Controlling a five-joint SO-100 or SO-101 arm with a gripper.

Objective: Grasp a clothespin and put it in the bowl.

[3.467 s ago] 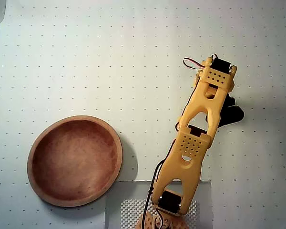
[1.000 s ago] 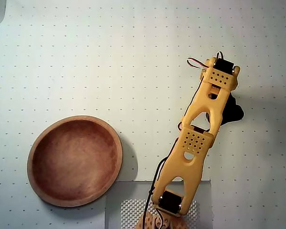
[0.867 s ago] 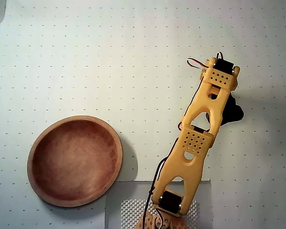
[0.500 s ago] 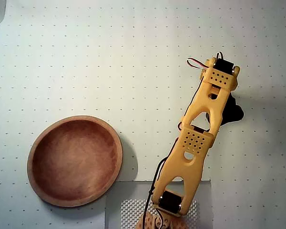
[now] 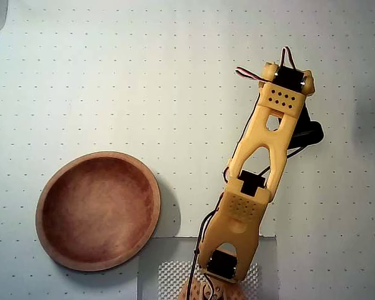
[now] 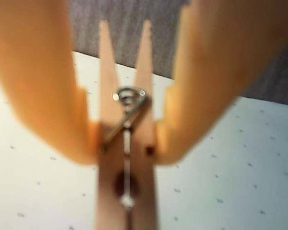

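In the wrist view my gripper [image 6: 127, 149] is shut on the clothespin [image 6: 127, 184]. Its two orange fingers [image 6: 53, 96] press the pale wooden pin from both sides just below the metal coil spring. The pin's two tapered prongs point away from the camera. In the overhead view the yellow arm [image 5: 262, 162] reaches up the right half of the mat and hides the gripper and the pin beneath its wrist. The reddish-brown wooden bowl [image 5: 99, 210] sits empty at the lower left, well apart from the arm's tip.
The white dotted mat [image 5: 112, 75] covers the table. A grey textured patch [image 5: 175, 262] lies around the arm's base. In the wrist view the mat's edge meets a dark grey surface [image 6: 86, 24] just beyond the pin.
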